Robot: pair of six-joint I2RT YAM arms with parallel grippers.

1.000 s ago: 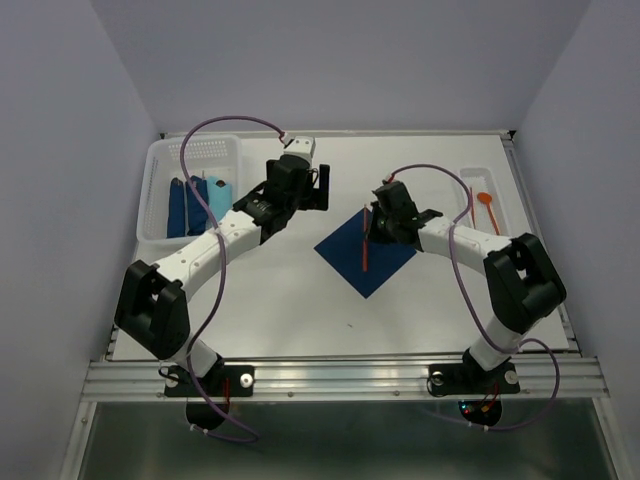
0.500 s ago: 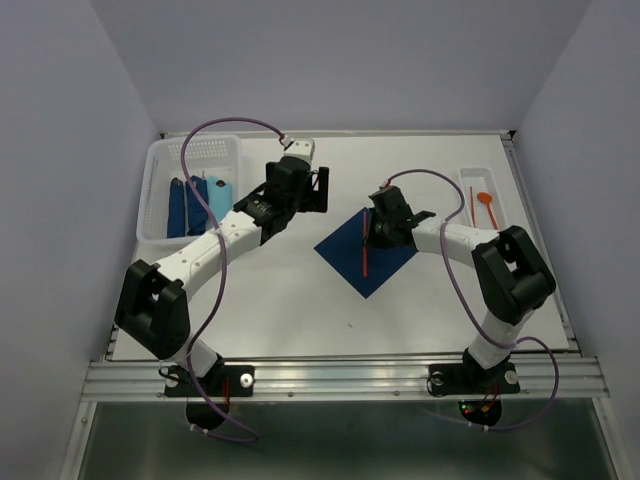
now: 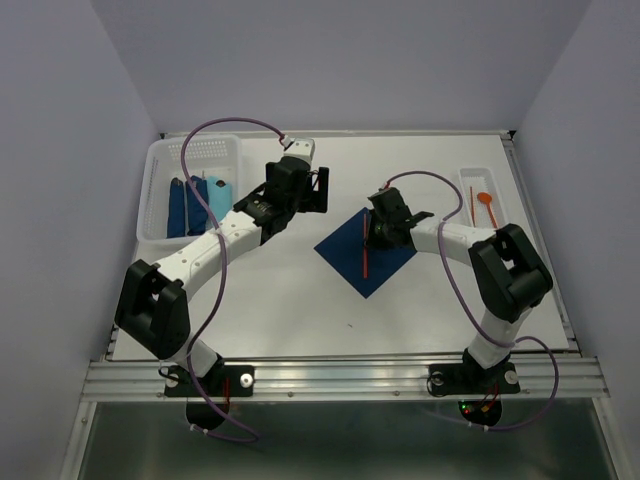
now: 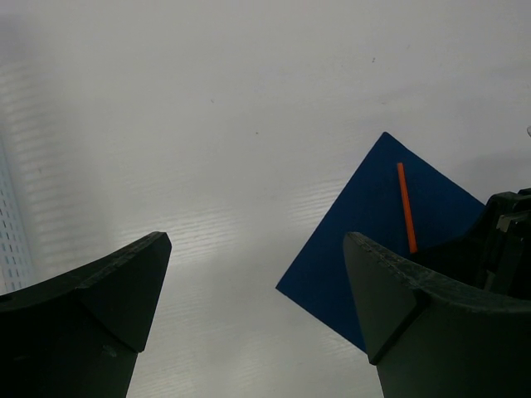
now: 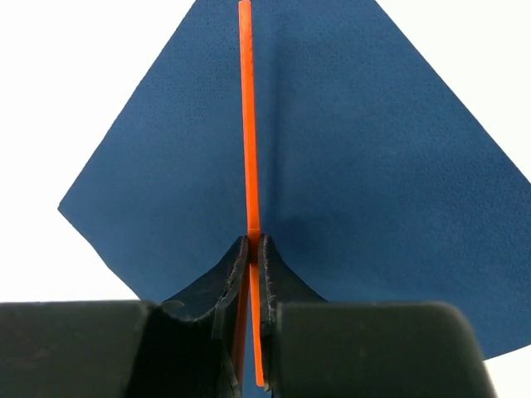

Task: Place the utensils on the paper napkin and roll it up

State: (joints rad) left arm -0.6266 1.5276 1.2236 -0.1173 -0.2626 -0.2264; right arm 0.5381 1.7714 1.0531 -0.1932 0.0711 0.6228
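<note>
Our right gripper [image 5: 253,249] pinches the orange utensil [image 5: 246,124] — we should lay it flat along the paper napkin [image 5: 373,166], twelve to six o'clock, before releasing — left gripper [image 4: 255,240] hangs wide open.

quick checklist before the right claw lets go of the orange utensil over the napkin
1. The right claw is shut on the orange utensil: ok
2. The utensil is over the paper napkin, running corner to corner: ok
3. The utensil rests flat on the napkin: cannot tell
4. The left claw is open and off to the napkin's side: ok
5. All utensils are on the napkin: not ok, two more orange utensils lie in the tray
</note>
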